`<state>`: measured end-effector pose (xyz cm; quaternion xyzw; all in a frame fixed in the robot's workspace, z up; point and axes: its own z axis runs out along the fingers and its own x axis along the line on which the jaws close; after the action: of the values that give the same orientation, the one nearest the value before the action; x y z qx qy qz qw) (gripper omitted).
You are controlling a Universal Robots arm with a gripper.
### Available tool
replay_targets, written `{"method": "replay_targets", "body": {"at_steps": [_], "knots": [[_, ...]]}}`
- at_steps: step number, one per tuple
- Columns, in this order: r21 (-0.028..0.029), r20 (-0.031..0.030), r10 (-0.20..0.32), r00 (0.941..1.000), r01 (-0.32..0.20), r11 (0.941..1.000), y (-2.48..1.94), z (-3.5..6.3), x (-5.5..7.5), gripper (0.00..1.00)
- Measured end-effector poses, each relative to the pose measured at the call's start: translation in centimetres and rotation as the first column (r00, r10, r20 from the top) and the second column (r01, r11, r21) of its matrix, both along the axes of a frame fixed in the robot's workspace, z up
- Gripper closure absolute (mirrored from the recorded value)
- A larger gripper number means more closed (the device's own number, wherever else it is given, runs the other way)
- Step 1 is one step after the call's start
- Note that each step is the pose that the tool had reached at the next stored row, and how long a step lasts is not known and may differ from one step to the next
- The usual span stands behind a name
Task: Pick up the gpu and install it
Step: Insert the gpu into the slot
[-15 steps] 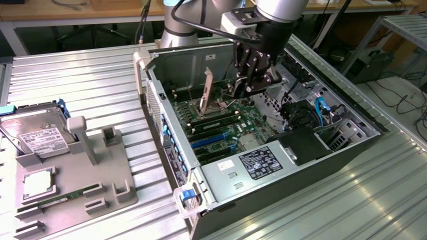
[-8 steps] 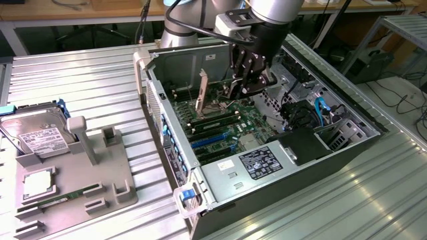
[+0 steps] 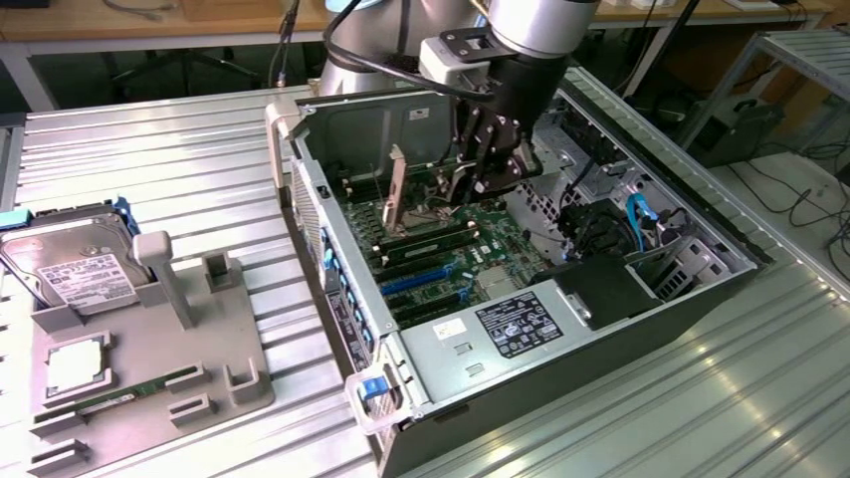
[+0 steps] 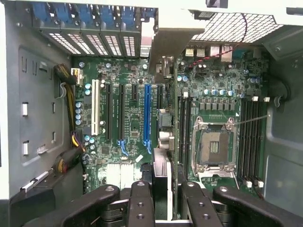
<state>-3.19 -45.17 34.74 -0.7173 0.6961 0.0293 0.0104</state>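
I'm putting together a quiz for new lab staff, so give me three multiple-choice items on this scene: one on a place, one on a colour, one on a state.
1. Where is the hard drive?
A) on the grey holder beside the computer case
B) inside that case
C) on the floor

2. What colour is the long slot next to the graphics card?
A) red
B) yellow
C) blue

3. What is the hand doing?
A) hanging open over the holder
B) gripping the graphics card inside the case
C) carrying the hard drive

Answers:
1 A: the drive rests on the holder at the exterior view's left, outside the case.
2 C: that slot is bright blue among black ones.
3 B: the card sits between the fingers, above the motherboard.
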Motion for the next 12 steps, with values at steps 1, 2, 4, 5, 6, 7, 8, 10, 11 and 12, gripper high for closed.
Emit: {"method": "replay_targets", "body": {"at_steps": [1, 2, 4, 5, 6, 7, 8, 10, 11, 12], "knots": [[-0.0001, -0.0001, -0.001, 1.0000, 0.001, 1.0000, 0.00, -0.10, -0.05, 0.72], [0.0000, -0.0001, -0.001, 1.0000, 0.001, 1.0000, 0.00, -0.20, -0.10, 0.72], [-0.0001, -0.0001, -0.002, 1.0000, 0.002, 1.0000, 0.00, -0.40, -0.17, 0.72], [-0.0001, -0.0001, -0.002, 1.0000, 0.002, 1.0000, 0.00, -0.47, -0.20, 0.72], [0.0000, -0.0001, -0.002, 1.0000, 0.002, 1.0000, -0.01, -0.55, -0.22, 0.72], [-0.0001, -0.0001, -0.002, 1.0000, 0.002, 1.0000, -0.01, -0.61, -0.25, 0.72], [-0.0001, -0.0001, -0.002, 1.0000, 0.002, 1.0000, -0.01, -0.69, -0.29, 0.72], [-0.0001, -0.0001, -0.003, 1.0000, 0.003, 1.0000, -0.01, -0.81, -0.33, 0.72], [-0.0001, -0.0002, -0.003, 1.0000, 0.003, 1.0000, -0.01, -0.86, -0.36, 0.72], [-0.0001, -0.0001, -0.003, 1.0000, 0.003, 1.0000, -0.01, -0.91, -0.39, 0.72]]}}
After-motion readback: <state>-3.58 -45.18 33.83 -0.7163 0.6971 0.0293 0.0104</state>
